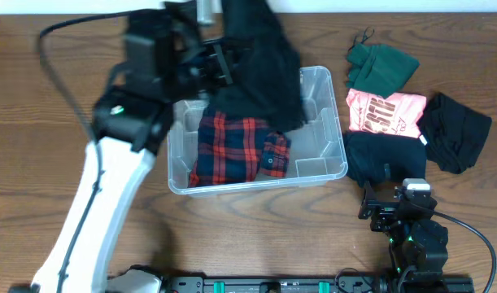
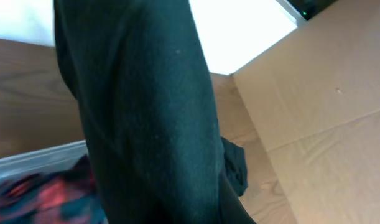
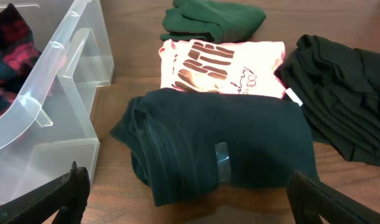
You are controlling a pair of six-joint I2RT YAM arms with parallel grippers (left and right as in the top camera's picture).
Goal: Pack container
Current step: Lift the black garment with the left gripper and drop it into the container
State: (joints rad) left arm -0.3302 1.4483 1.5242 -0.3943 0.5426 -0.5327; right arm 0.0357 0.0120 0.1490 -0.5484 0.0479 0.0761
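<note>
the clear container [image 1: 317,163] is sat mid-table [image 1: 37,114], with a red plaid shirt [image 1: 232,150] bunched in its left half. a black garment [image 1: 260,65] is held over the back rim, clamped in the left gripper [image 1: 215,65]. to its right, a dark folded top [image 3: 227,149], a pink tee [image 3: 224,65], a green piece [image 3: 211,18] and a black one [image 3: 345,93] are laid out. the right gripper [image 3: 186,180] is spread wide, near the folded top.

One container [image 1: 317,167], six garments [image 1: 236,150], two arms [image 1: 93,203]
</note>
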